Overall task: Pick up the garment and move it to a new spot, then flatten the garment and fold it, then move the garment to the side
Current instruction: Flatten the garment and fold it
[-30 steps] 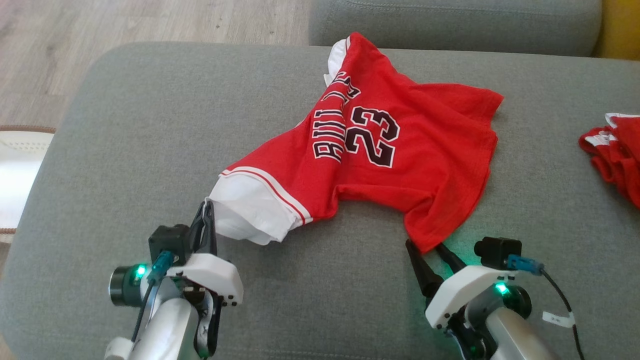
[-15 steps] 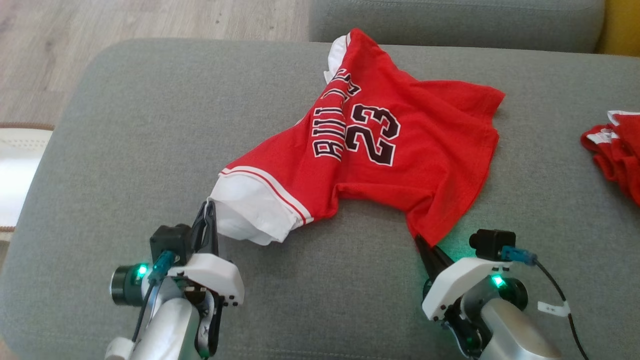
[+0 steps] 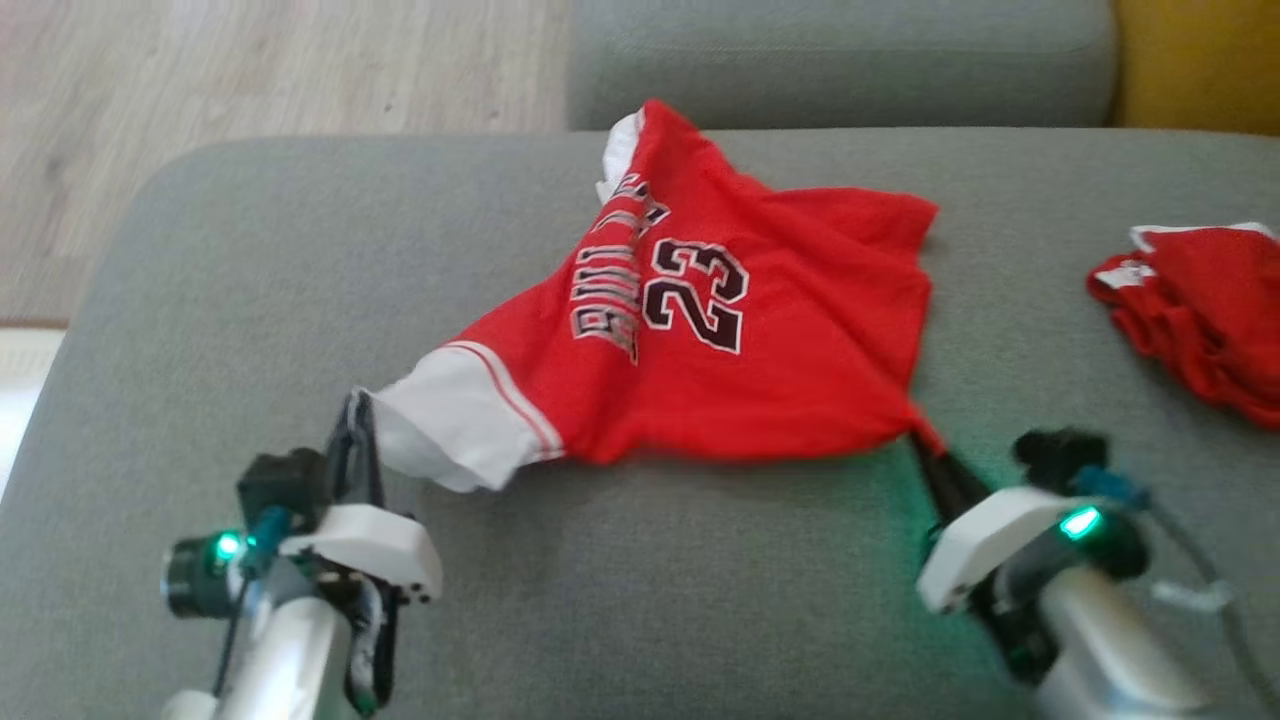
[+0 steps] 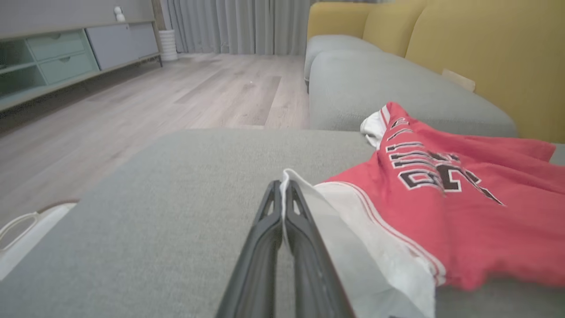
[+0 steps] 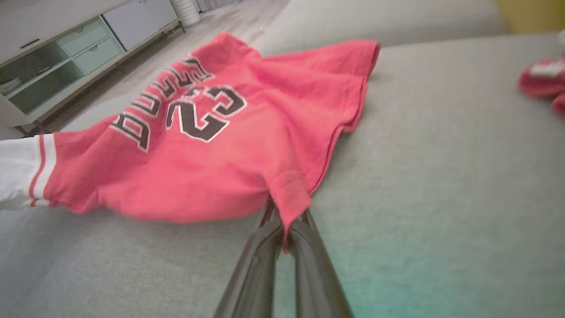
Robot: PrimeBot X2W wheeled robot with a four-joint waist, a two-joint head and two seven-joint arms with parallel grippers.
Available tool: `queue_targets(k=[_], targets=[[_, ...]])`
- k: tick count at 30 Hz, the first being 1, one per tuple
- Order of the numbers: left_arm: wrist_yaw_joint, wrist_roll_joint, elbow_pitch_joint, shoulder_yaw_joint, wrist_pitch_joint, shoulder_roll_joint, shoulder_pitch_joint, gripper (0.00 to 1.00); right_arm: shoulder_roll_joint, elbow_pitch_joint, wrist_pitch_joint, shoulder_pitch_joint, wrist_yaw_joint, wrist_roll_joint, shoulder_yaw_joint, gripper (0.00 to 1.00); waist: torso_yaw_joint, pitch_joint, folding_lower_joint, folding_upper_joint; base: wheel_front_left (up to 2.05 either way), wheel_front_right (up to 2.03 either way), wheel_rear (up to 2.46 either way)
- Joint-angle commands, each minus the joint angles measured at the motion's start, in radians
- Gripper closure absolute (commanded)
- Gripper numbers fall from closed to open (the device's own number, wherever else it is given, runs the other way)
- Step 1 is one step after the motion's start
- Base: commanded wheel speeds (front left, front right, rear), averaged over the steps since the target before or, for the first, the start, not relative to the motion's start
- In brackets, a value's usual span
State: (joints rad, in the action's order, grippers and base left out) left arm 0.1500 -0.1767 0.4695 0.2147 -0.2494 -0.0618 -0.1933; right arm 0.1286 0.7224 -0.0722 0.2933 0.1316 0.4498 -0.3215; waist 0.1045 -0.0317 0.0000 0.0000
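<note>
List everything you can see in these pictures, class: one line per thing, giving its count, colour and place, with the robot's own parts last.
Jersey: one, red with white sleeves and a black 23, spread on the sofa seat.
Second garment: one, red with white trim, crumpled on the seat off to the right.
Sofa: one, grey seats, yellow back cushions.
Floor: one, pale wood, beyond the sofa.
Cabinet: one, grey and pale green, against the far wall.
Curtains: grey, behind the floor.
Left fingers: two, dark, shut on the jersey's white sleeve.
Right fingers: two, dark, shut on a red corner of the jersey.
</note>
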Motion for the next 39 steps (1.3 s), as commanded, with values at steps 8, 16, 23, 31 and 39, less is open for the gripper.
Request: queue_targets(k=[8, 16, 23, 31, 39], targets=[[-0.036, -0.009, -0.194, -0.114, -0.012, -0.057, -0.097, 1.0, 0.194, -0.368, 0.105, 0.071, -0.001, 0.011, 0.026, 1.0, -0.054, 0.056, 0.0, 0.0, 0.0, 0.0, 0.0], [-0.085, -0.013, -0.344, -0.153, -0.012, -0.096, -0.277, 1.0, 0.294, -0.64, 0.201, 0.212, -0.001, 0.039, 0.048, 1.0, -0.065, 0.094, 0.0, 0.0, 0.0, 0.0, 0.0], [-0.087, -0.028, -0.46, -0.177, -0.011, -0.102, -0.373, 1.0, 0.309, -0.783, 0.283, 0.262, -0.001, 0.05, 0.068, 1.0, -0.071, 0.124, 0.0, 0.0, 0.0, 0.0, 0.0], [-0.096, -0.04, -0.583, -0.165, 0.127, -0.133, -0.442, 1.0, 0.267, -0.939, 0.456, 0.238, -0.001, 0.068, 0.162, 1.0, -0.076, 0.112, 0.0, 0.0, 0.0, 0.0, 0.0], [-0.147, -0.039, -0.37, -0.154, 0.197, -0.2, -0.632, 1.0, 0.24, -0.847, 0.543, 0.389, -0.001, 0.078, 0.143, 1.0, -0.082, -0.067, 0.0, 0.0, 0.0, 0.0, 0.0]])
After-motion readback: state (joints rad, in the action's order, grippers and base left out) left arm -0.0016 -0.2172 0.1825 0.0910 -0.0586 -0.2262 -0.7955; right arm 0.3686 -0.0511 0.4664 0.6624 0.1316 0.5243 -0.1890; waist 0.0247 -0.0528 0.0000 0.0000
